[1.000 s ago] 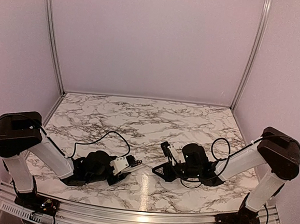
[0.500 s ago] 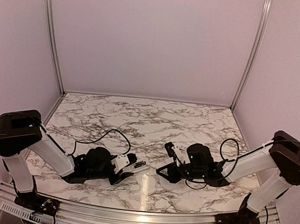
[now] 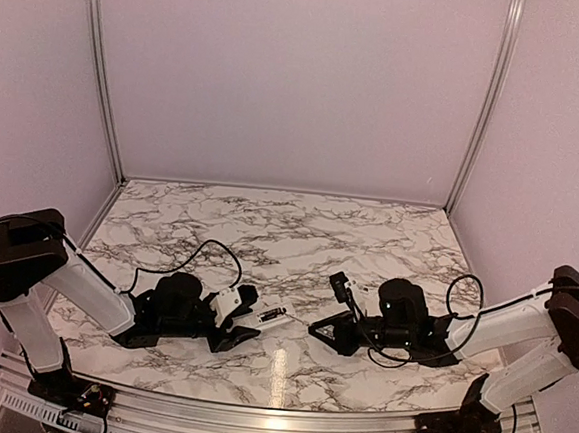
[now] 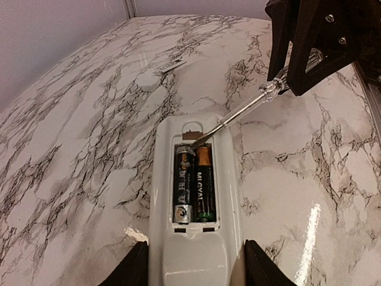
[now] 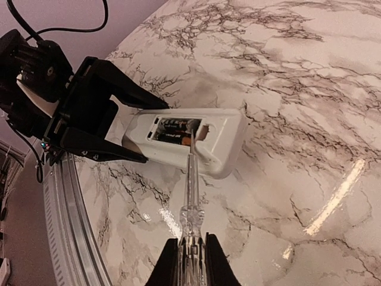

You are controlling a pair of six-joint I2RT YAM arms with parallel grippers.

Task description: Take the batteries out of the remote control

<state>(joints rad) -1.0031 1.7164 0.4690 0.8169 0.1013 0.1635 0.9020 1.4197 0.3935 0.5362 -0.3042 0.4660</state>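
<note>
My left gripper (image 4: 199, 271) is shut on the near end of the white remote control (image 4: 229, 179), which is held above the marble with its compartment open and facing up. Two dark batteries (image 4: 184, 185) (image 4: 204, 182) lie side by side in that compartment. My right gripper (image 5: 191, 262) is shut on the clear handle of a screwdriver (image 5: 190, 196). The screwdriver's metal tip (image 4: 199, 140) rests at the far end of the batteries, inside the compartment. From above, the remote control (image 3: 270, 316) lies between the left gripper (image 3: 236, 318) and the right gripper (image 3: 326, 332).
A thin pale flat strip (image 4: 168, 66) lies on the marble beyond the remote. A metal rail (image 3: 273, 421) runs along the table's near edge. Pale walls and two upright metal posts (image 3: 100, 71) close in the back and sides.
The right arm has risen a little and stretched out flatter, lifting the screwdriver. The left gripper has moved a little to the right with the remote.
</note>
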